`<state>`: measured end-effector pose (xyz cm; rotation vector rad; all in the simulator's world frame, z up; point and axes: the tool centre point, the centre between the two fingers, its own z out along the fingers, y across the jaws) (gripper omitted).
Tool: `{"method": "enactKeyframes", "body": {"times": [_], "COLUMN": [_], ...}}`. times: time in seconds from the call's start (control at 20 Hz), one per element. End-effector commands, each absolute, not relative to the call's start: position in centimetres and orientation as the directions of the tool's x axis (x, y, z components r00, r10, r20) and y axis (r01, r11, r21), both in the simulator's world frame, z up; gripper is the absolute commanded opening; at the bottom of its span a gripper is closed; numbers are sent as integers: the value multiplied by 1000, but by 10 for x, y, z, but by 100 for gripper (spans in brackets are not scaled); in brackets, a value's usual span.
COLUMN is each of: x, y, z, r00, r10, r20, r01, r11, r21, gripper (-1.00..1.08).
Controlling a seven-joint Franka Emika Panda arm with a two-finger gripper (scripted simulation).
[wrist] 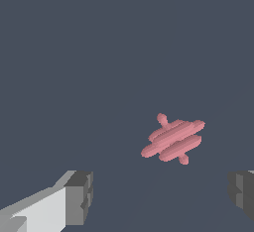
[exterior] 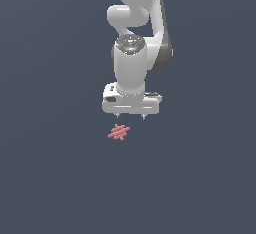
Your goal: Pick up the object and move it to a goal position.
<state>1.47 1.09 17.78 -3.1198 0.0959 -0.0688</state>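
Observation:
The object (exterior: 119, 132) is a small flat pink-red cluster of thin crossed rods lying on the dark grey floor. In the exterior view it sits just below the white gripper (exterior: 130, 116) and slightly toward that view's left. The gripper points straight down and is open, with its two small fingertips spread wide and nothing between them. In the wrist view the object (wrist: 173, 139) lies beyond the gap between the two grey fingers (wrist: 79, 197), nearer the other finger (wrist: 242, 192). The gripper (wrist: 159, 196) does not touch it.
The white arm (exterior: 134, 33) rises above the gripper toward the top of the exterior view. A plain dark grey surface (exterior: 60, 168) fills everything around the object.

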Motion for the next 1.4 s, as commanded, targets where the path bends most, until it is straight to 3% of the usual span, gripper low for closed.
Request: {"method": "enactKeyframes", "body": {"times": [0.0, 0.65, 1.35], "x": [15, 9, 7], "y": [4, -36, -43], "z": [165, 93, 71], "r00": [993, 908, 885], "r10": [-116, -418, -466], "r20": [36, 4, 0], "r01": [-115, -418, -466], "r11": [-993, -908, -885], "r21": [-22, -6, 0], "gripper": [100, 100, 100]}}
